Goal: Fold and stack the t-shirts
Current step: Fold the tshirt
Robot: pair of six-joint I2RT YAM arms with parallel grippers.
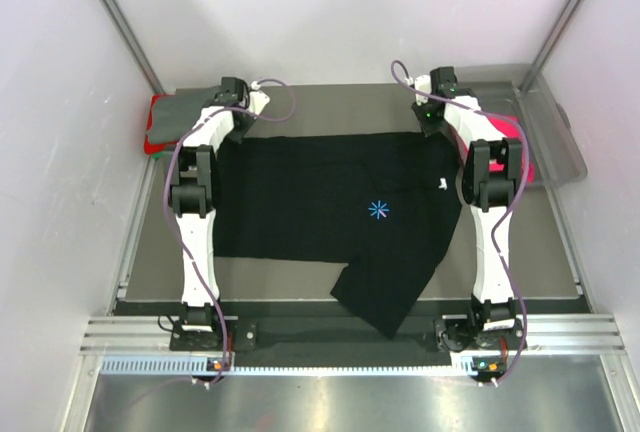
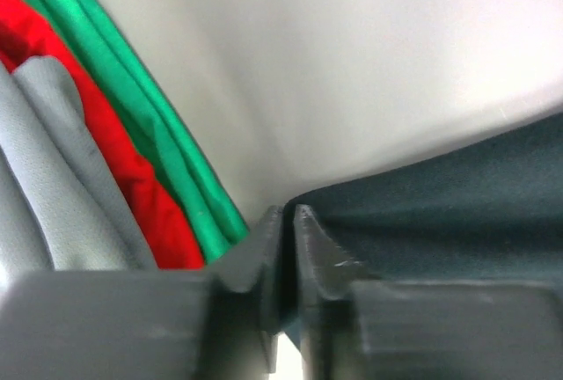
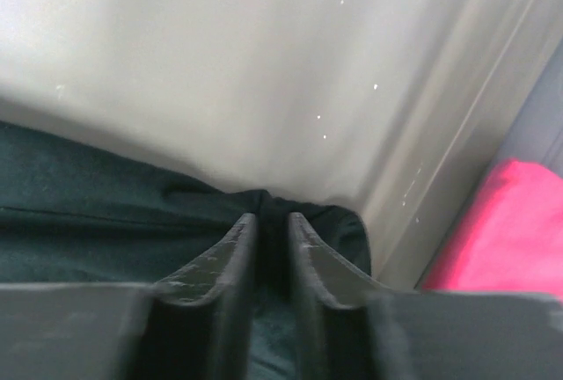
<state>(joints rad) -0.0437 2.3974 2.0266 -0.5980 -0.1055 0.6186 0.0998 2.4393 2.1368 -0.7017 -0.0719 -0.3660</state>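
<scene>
Both arms are reaching to the far edge of the black t-shirt (image 1: 320, 202), which is lying spread across the middle of the table (image 1: 150, 252) with its asterisk print (image 1: 378, 210) facing up; the left gripper (image 2: 286, 217) is pinching the far-left corner, jaws almost together with dark cloth caught between them; the right gripper (image 3: 266, 222) is doing likewise at the far-right corner, a small bunch of cloth filling its narrow gap. This is looking like a fold of the far edge toward the near one (the matched grips suggest it); to do it well, both arms should be lifting just clear, travelling at one pace so the edge is pulling straight, and laying it square on the near hem; the flap spilling past the table's near edge is wanting a tuck. The grey tee (image 2: 53, 186), red tee (image 2: 114, 151) and green tee (image 2: 149, 107) are sitting stacked just beside the left gripper; the hot-pink tee (image 3: 501, 222) is lying near the right one.
</scene>
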